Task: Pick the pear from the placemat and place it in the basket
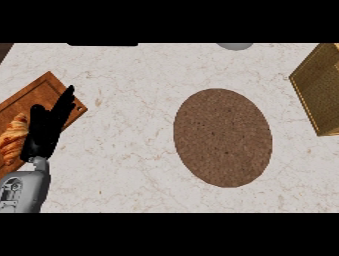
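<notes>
Pear placement is looking unsettled: no pear is showing on the brown oval woven placemat or clearly inside the tan wicker basket. Black left hand is resting open, fingers straight, holding nothing, over the wooden board; right hand is not showing.

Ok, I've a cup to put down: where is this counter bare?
Bare counter lies between the cutting board and the placemat, and between the placemat and the basket. The placemat itself holds nothing. Crowded at left: the left hand over the board, beside the croissant.
</notes>
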### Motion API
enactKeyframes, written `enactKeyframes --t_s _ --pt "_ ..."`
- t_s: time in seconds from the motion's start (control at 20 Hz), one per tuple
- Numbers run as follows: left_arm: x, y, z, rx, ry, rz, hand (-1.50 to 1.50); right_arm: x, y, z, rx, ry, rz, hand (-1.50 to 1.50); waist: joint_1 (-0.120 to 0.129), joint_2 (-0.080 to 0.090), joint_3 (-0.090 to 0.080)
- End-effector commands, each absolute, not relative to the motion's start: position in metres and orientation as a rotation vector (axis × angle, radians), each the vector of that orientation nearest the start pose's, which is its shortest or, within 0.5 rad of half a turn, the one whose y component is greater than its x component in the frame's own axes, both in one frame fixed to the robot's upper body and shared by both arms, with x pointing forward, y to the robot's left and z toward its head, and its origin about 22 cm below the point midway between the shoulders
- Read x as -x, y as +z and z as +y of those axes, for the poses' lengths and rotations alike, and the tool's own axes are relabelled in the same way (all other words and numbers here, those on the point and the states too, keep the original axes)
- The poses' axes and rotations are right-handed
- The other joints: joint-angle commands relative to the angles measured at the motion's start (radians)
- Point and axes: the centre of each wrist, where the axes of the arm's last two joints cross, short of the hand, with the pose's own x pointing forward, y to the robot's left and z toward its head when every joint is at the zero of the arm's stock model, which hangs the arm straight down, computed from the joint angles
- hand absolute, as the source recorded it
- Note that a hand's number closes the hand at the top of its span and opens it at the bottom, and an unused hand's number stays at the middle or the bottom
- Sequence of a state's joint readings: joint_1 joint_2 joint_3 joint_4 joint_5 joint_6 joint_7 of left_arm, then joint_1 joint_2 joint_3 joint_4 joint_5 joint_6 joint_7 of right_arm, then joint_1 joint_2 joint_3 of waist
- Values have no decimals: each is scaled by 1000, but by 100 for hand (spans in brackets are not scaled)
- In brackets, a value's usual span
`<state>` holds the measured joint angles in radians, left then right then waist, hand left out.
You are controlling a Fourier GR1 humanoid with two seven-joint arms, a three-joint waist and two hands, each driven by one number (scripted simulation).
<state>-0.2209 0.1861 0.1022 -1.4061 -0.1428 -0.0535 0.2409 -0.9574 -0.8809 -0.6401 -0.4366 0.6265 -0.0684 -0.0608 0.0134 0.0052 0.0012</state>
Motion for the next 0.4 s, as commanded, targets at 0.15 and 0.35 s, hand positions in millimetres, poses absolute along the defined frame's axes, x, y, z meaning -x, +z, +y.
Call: enactKeyframes --t_s 0.15,0.35 --pt "-292 25 289 -281 -197 -1369 0 -278 235 -587 1102 -178 -1357 -150 -19 -2 0" --pt "-298 26 279 -273 -191 -1360 0 -228 245 -620 1102 -216 -1389 -150 -21 -2 2"
